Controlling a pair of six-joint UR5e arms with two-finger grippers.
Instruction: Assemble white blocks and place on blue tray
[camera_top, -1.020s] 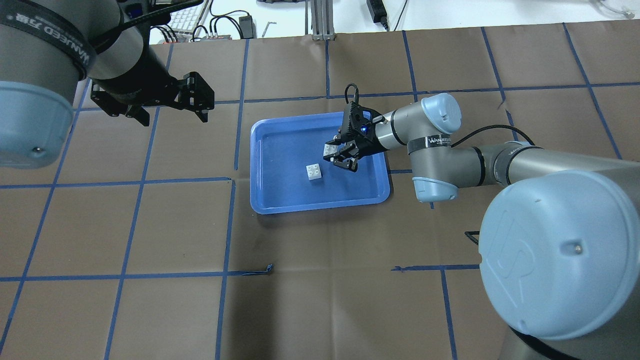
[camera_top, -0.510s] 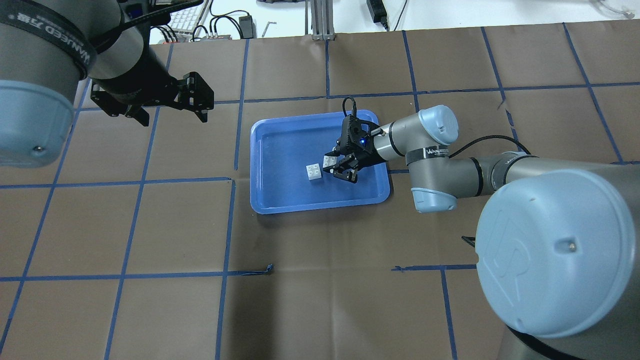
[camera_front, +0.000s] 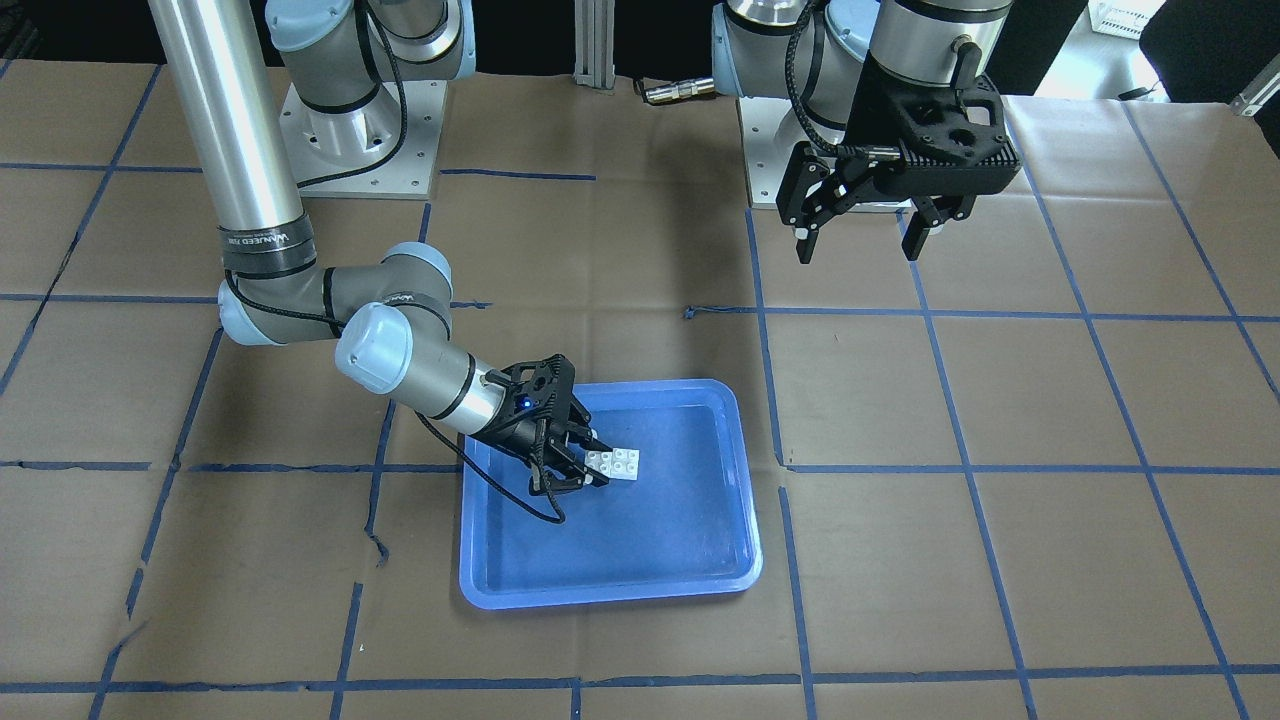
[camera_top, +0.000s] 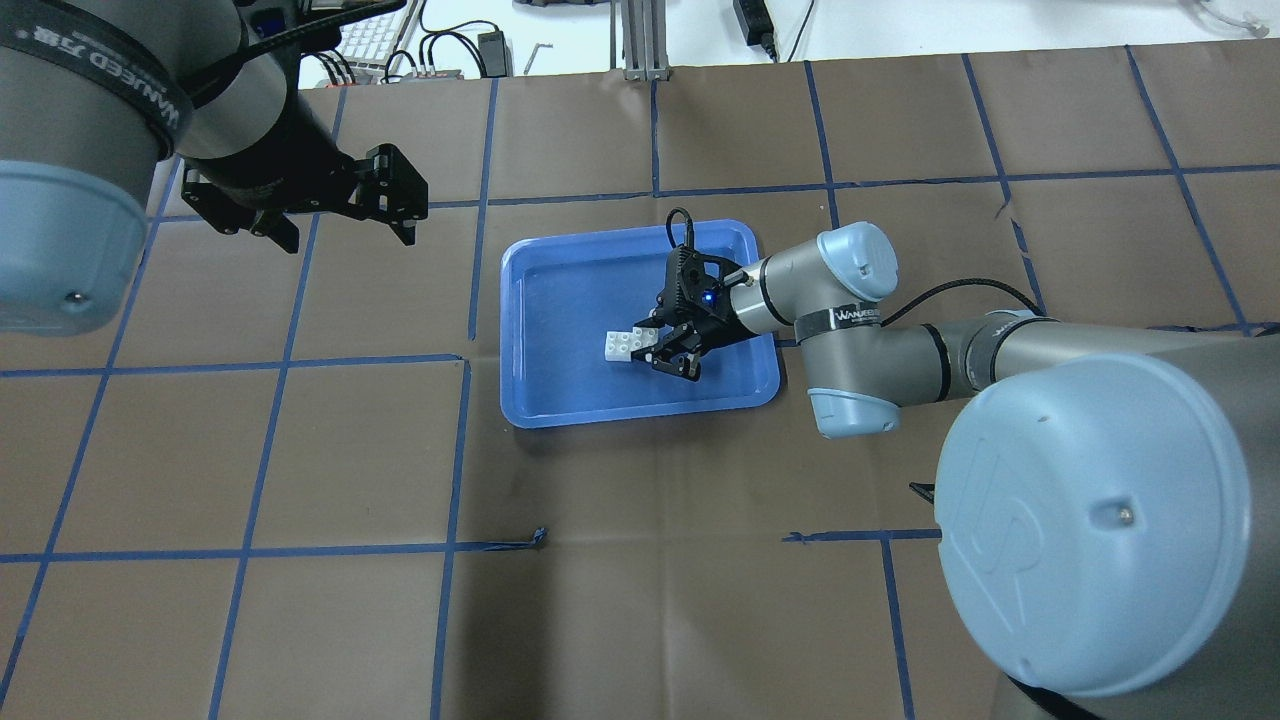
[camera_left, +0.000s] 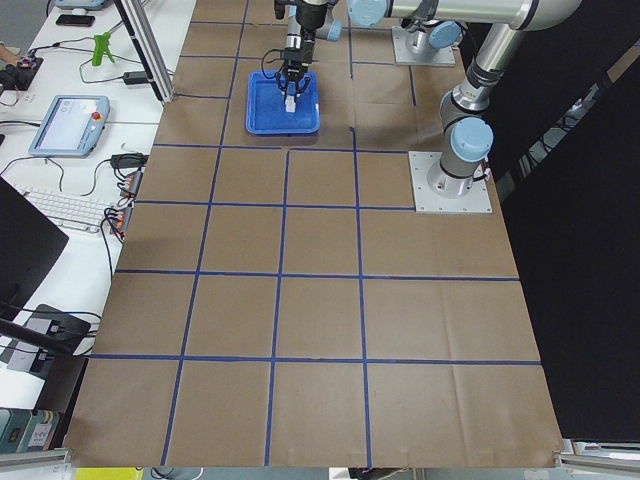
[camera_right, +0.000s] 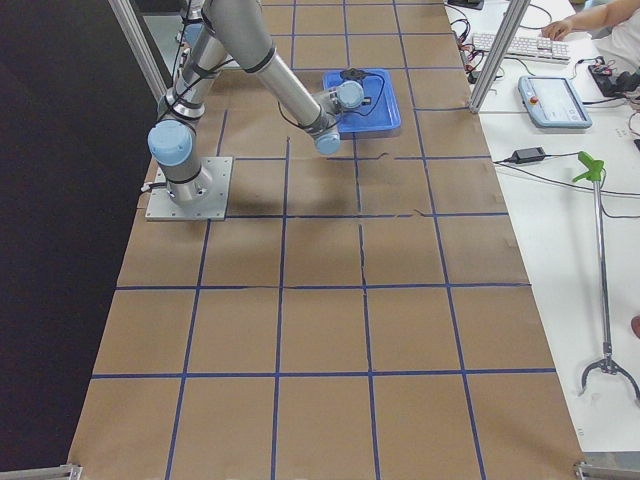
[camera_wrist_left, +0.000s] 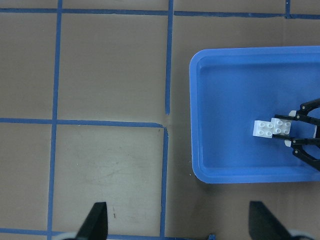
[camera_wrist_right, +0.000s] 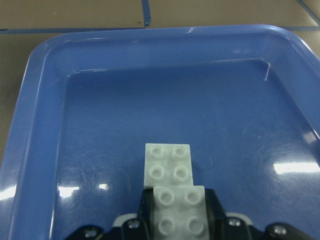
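One small white square plastic brick (camera_wrist_right: 180, 212) is clamped in the right tool (camera_top: 655, 350) inside the large blue plastic tray (camera_top: 565, 300), the other white brick (camera_wrist_right: 168, 165) just beside it at nine o'clock overhead. Stacking is judged undone. The left tool (camera_front: 858, 245) is spread, idle, at the tray's ten o'clock.

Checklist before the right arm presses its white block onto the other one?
1. Right hand shut on held block: ok.
2. Loose block flat in blue tray, studs up: ok.
3. Held block squarely over loose block: not ok, it is offset and covers at most one edge.
4. Studs already engaged: no.
5. Left hand open and off the tray: ok.
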